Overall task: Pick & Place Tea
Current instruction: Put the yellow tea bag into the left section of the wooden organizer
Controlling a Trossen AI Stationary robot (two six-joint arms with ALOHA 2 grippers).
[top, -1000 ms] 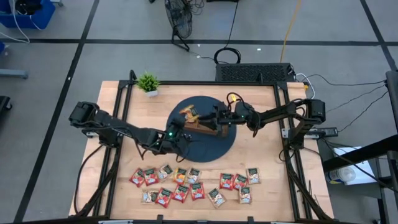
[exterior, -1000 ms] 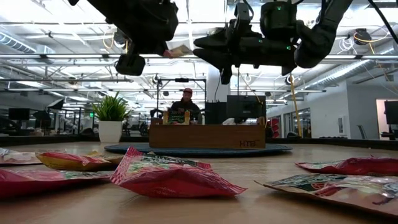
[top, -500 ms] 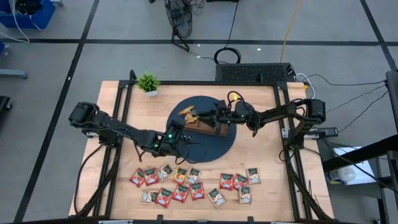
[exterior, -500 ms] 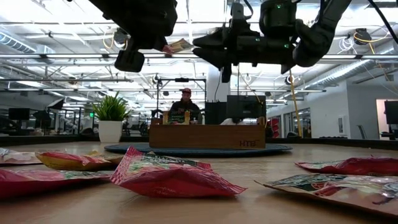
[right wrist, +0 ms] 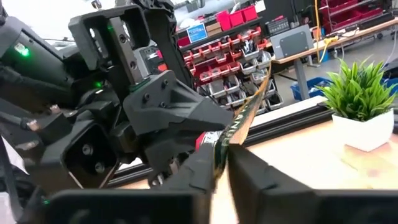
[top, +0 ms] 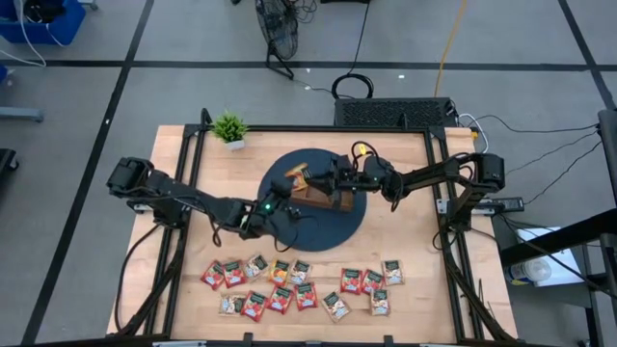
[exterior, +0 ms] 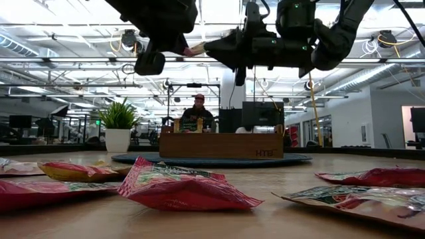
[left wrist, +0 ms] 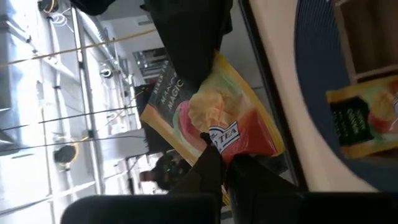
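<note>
An orange-and-red tea sachet hangs in the air above the brown wooden tray, which stands on a round dark mat. My left gripper is shut on one end of it and my right gripper on the other. In the low view the sachet bridges the left gripper and the right gripper. Another sachet lies in the tray. Several more sachets lie flat on the table near its front edge. My left gripper pinches the sachet's near edge between its two fingertips, reaching about level from the table's left. The sachet is lifted clear above the tray. My right gripper pinches the opposite edge between its two fingers, coming about level from the table's right. The sachet runs on edge away from the fingers toward the left gripper.
A small potted plant stands at the table's far left. A person shows in the room beyond the table. Bare wood lies between the mat and the rows of sachets.
My right gripper has shut on the sachet's free end; a second ago its fingers stood open around it. My left gripper has tipped a little while holding the sachet. The sachet stays in the air above the tray.
</note>
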